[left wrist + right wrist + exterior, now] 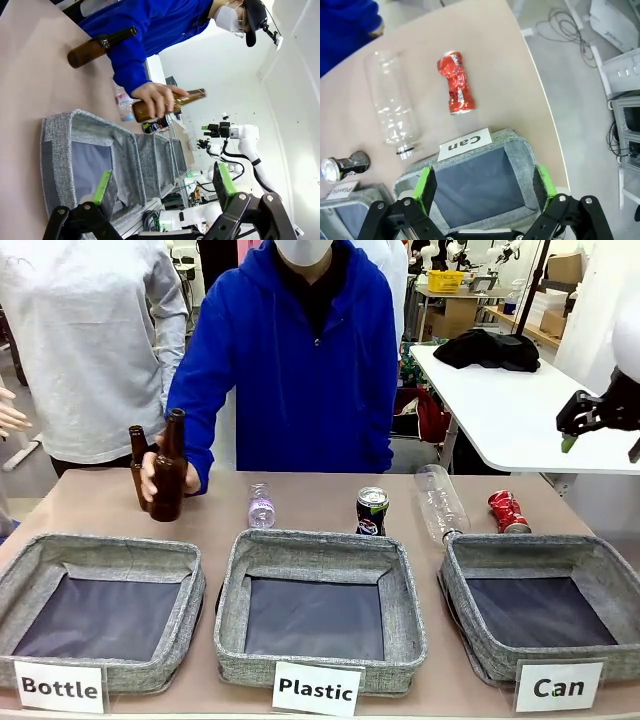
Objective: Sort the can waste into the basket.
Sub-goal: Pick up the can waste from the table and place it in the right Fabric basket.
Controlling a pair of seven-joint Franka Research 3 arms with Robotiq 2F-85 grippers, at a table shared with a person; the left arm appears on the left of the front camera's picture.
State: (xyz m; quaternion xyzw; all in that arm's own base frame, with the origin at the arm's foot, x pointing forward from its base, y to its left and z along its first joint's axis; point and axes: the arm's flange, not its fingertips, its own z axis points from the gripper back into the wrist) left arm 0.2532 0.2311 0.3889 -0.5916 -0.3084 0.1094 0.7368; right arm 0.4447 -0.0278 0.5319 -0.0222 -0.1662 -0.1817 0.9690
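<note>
at the right end of the tan tabletop (315, 502), the crushed shiny red drink can (508, 512) lies on its side, just beyond the far wall of the grey woven-fabric basket (455, 585) that carries the white "can" label (558, 687). the black drink can (372, 511) stands upright farther left, close behind the far rim of the middle grey basket labelled "plastic" (320, 543). both cans are on the tabletop, outside the baskets. a large clear plastic bottle (440, 502) lies on its side between the two cans, and a small clear plastic bottle (261, 506) lies on its side left of the black one.

the right gripper (484, 184) hangs in the air over the "can" basket, its green-padded fingers spread wide and holding nothing; the red can lies beyond it, well apart. the left gripper (164, 182) is likewise spread and empty, off to the left of the grey basket labelled "bottle" (100, 545).

across the tabletop a person in a blue hooded top has one hand (150, 475) wrapped round a brown glass bottle (168, 480), with a second brown glass bottle (139, 465) just beside it.
</note>
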